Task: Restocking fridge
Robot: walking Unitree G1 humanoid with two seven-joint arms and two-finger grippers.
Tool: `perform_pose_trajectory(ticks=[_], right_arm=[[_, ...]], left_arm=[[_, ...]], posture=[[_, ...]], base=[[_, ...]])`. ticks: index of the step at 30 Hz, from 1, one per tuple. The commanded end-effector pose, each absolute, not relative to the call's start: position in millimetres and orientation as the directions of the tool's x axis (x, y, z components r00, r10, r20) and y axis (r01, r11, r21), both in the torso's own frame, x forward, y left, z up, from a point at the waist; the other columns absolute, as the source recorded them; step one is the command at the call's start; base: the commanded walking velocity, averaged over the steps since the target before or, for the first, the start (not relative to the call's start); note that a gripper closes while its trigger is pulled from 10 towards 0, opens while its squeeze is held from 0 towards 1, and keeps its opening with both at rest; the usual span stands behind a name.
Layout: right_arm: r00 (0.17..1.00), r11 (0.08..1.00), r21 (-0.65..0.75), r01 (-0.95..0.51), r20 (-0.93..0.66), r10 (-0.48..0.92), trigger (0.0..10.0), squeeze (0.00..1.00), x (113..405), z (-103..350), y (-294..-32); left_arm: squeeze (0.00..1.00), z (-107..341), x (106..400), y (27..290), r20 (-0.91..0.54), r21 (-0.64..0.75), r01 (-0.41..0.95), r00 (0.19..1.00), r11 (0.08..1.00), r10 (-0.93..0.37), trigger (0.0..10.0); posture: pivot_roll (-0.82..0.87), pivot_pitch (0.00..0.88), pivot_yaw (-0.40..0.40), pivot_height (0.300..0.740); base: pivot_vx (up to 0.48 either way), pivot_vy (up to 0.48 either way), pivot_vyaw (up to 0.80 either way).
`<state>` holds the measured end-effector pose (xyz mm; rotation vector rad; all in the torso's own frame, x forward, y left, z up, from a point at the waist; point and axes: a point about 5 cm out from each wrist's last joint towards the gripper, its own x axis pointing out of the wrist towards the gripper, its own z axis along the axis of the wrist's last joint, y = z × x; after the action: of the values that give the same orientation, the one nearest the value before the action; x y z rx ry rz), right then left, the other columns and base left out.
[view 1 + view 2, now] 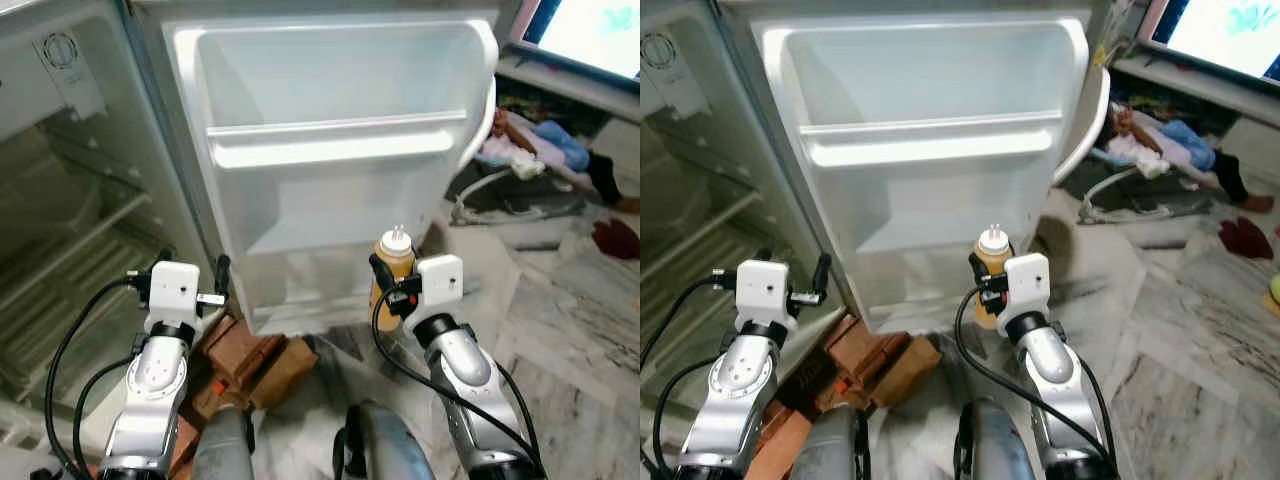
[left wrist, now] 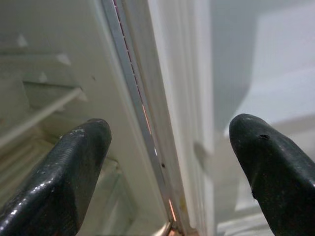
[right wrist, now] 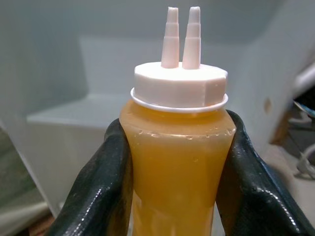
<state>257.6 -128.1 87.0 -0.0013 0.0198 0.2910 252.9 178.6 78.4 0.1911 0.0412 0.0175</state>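
Note:
A squeeze bottle [image 1: 393, 262] of orange-yellow sauce with a white twin-nozzle cap [image 3: 179, 81] stands upright in my right gripper [image 1: 388, 285], which is shut on its body. It hangs low in front of the open fridge door [image 1: 330, 150], below the door's white shelf [image 1: 335, 148]. My left gripper [image 1: 192, 272] is open with nothing between its fingers [image 2: 64, 172]. It points at the door's hinge edge [image 2: 142, 113], between the door and the fridge cabinet [image 1: 60, 200].
Wire shelves [image 1: 70, 255] show inside the fridge on the left. Reddish bricks [image 1: 245, 360] lie on the floor under the door. A baby bouncer [image 1: 520, 160] and clutter stand on the marble floor [image 1: 570, 310] at the right, under a lit screen [image 1: 590, 30].

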Motion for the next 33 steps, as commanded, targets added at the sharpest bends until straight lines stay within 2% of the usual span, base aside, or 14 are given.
perform_pose_trajectory(ticks=[1, 17, 29, 33], right_arm=[[0.959, 0.959, -0.006, -0.285, -0.004, 0.285, 10.0, 0.00, 258.1, 91.7, -129.5], [0.957, 0.957, -0.013, -0.291, -0.005, 0.291, 10.0, 0.00, 260.9, 91.3, -128.3], [0.956, 0.956, -0.008, -0.294, -0.006, 0.294, 10.0, 0.00, 261.3, 90.4, -127.4], [0.957, 0.957, -0.009, -0.289, -0.005, 0.289, 10.0, 0.00, 261.3, 90.7, -128.6]], left_arm=[[0.00, 79.7, 253.5, 180.5, -0.039, 0.194, -0.024, 0.999, 0.981, 0.032, 10.0], [0.00, 83.0, 257.6, 178.7, -0.034, 0.180, -0.020, 0.999, 0.983, 0.027, 10.0], [0.00, 84.9, 262.9, 176.8, -0.029, 0.182, -0.012, 0.999, 0.983, 0.018, 10.0], [0.00, 82.6, 261.6, 176.1, -0.040, 0.192, -0.010, 0.999, 0.981, 0.018, 10.0]], posture=[[0.00, 0.098, -0.042, 0.646], [0.00, 0.094, -0.042, 0.646], [0.00, 0.090, -0.038, 0.581], [0.00, 0.089, -0.038, 0.576]], base=[[0.000, 0.000, 0.00], [0.000, 0.000, 0.00], [0.000, 0.000, 0.00], [0.000, 0.000, 0.00]])
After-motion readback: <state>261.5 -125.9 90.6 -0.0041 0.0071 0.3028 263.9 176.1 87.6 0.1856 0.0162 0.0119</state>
